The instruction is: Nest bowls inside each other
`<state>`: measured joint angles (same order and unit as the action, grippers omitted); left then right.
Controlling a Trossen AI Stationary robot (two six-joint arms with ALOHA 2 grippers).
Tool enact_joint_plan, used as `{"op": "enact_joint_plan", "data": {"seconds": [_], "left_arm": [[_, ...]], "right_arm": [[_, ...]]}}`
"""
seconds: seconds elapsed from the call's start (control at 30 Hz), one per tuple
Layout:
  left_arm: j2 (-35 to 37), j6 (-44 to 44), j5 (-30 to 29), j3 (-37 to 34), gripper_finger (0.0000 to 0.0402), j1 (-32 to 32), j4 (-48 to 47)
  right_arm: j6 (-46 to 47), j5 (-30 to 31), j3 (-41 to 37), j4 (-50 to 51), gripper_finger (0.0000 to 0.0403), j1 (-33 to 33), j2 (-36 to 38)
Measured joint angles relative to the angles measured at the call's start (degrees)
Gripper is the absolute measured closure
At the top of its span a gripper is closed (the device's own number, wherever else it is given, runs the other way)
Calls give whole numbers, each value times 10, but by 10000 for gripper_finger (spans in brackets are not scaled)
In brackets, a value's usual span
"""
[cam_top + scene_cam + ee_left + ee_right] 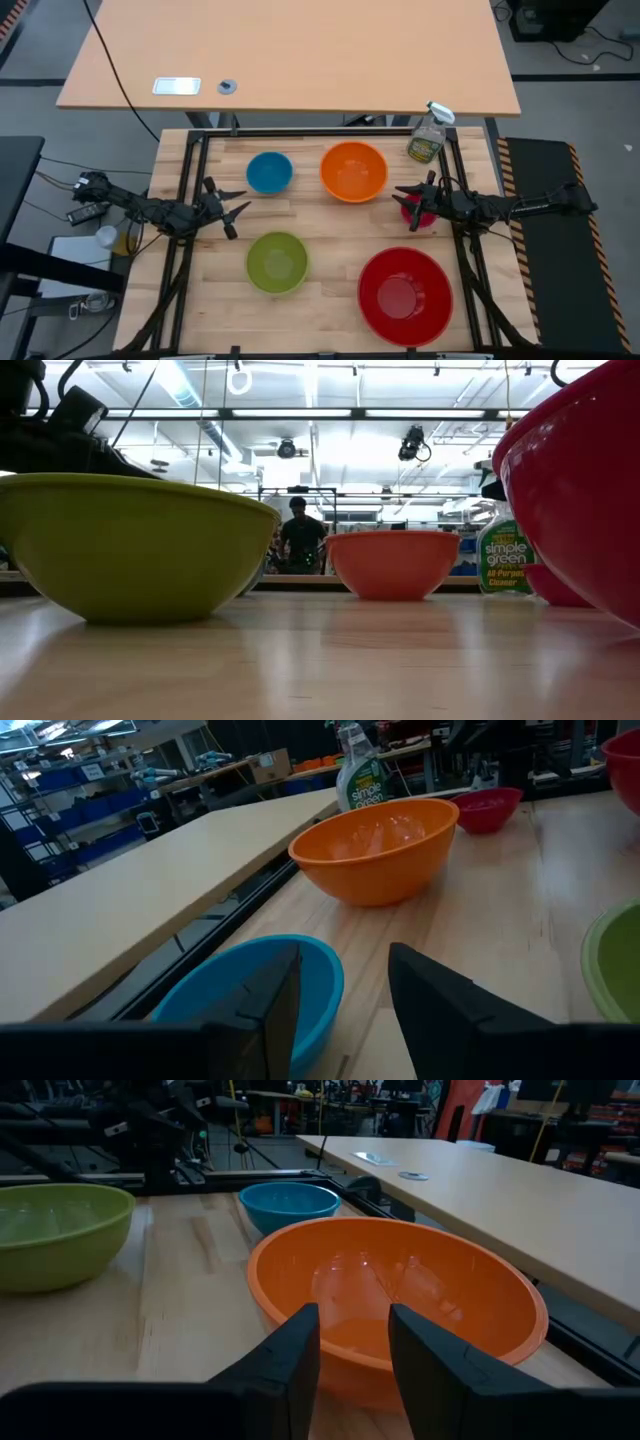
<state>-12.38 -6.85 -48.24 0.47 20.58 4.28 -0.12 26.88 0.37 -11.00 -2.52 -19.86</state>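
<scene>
Five bowls stand apart, each on its base on the wooden table: blue (269, 172) and orange (353, 171) at the back, lime green (277, 262) and large red (404, 295) in front. The small magenta-pink one (420, 214) is partly hidden under my right hand. My left gripper (240, 208) hovers open at the table's left, pointing level past the blue bowl (250, 990). My right gripper (400, 200) hovers open at the right, pointing at the orange bowl (400, 1295). Neither has anything between its fingers.
A clear spray bottle (428, 135) stands at the back right corner, behind the magenta-pink bowl (487, 808). A second, longer table (290, 60) runs along the far edge. A black frame borders the work table. A person (300, 535) stands in the room beyond.
</scene>
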Motion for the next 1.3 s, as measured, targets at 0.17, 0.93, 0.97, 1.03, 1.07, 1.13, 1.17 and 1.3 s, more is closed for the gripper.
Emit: {"op": "enact_joint_plan", "data": {"seconds": [0.17,0.93,0.97,1.03,1.07,1.13,1.17,1.3], "left_arm": [[0,157,20,0,246,0,104],[0,327,10,1,246,-18,327],[0,344,10,1,246,-18,327],[0,383,10,2,246,-18,327],[0,405,10,2,246,-18,327],[0,447,10,2,246,-18,327],[0,465,9,2,246,-18,327],[0,490,9,2,246,-18,327]], "right_arm": [[0,0,0,0,273,0,0],[0,0,0,-18,273,1,0],[0,0,0,-30,273,1,0],[1,-3,0,-59,273,1,0],[1,-6,0,-73,273,1,0],[6,-18,0,-116,273,1,0],[19,-29,0,-142,273,1,0],[124,-73,0,-249,273,1,0]]}}
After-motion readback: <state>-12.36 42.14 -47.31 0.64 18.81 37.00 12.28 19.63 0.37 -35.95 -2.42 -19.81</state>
